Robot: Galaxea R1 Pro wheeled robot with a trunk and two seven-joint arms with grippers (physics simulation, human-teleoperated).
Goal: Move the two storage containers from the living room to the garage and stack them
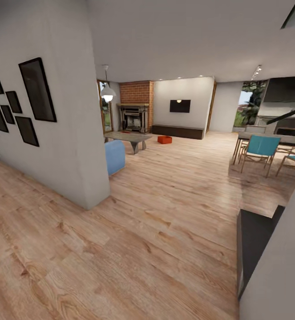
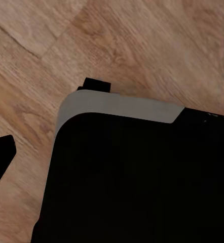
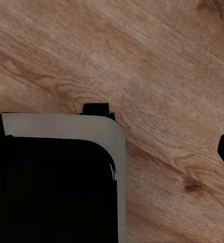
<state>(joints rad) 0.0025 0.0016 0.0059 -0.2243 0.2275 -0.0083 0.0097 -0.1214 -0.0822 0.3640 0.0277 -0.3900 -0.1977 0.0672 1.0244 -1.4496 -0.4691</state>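
Light wood planks covered the floor (image 1: pixel 165 231) between the robot and the brick fireplace (image 1: pixel 136 106). One orange-red storage container (image 1: pixel 164 139) lay on the planks just right of the fireplace, far from the robot, probably waiting for pickup. Both wrist views looked down over the robot's dark base (image 2: pixel 142 182); I cannot tell either pincer's state.

Both wrists aimed straight down beside the black, grey-edged base (image 2: pixel 142 177), one dark fingertip (image 2: pixel 0 154) at each frame edge.
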